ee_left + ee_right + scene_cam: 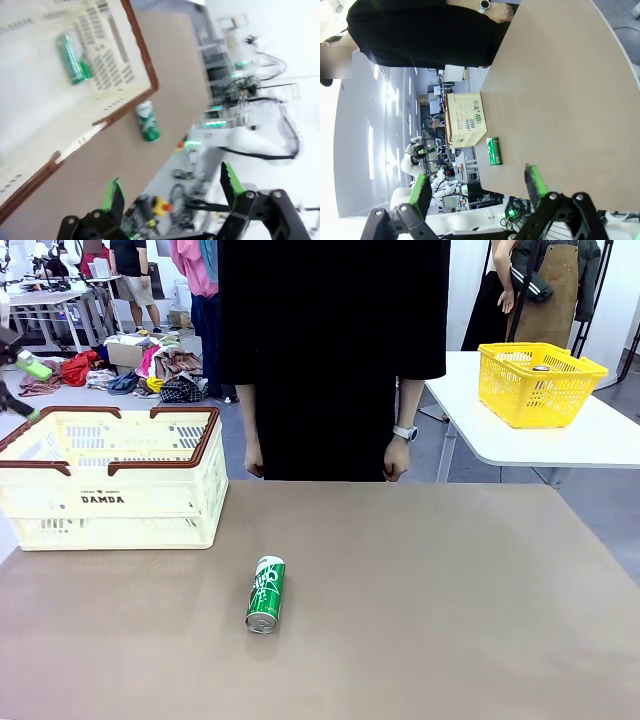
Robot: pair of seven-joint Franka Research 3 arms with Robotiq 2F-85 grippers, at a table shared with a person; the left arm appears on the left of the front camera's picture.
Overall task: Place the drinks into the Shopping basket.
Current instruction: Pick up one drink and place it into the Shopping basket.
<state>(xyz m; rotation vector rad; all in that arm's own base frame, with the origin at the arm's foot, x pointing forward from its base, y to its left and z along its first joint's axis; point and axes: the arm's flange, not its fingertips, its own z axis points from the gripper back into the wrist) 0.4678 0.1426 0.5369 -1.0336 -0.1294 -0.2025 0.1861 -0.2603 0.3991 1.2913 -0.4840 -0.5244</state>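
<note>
Pincers both spread, empty: left pincer (172, 190) over table (115, 165) edge, near Shopping basket (145, 70); right pincer (477, 187) over table edge too. Two green cans (73, 57) lying inside basket. Third green can (265, 593) lying on table, near basket, not touching.

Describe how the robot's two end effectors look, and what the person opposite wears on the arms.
The left end effector and right end effector are alike: black jointed linkages with round pivot bolts, each tipped with two bright green pads. The person wears black elbow-length sleeves and a dark-faced wristwatch.
</note>
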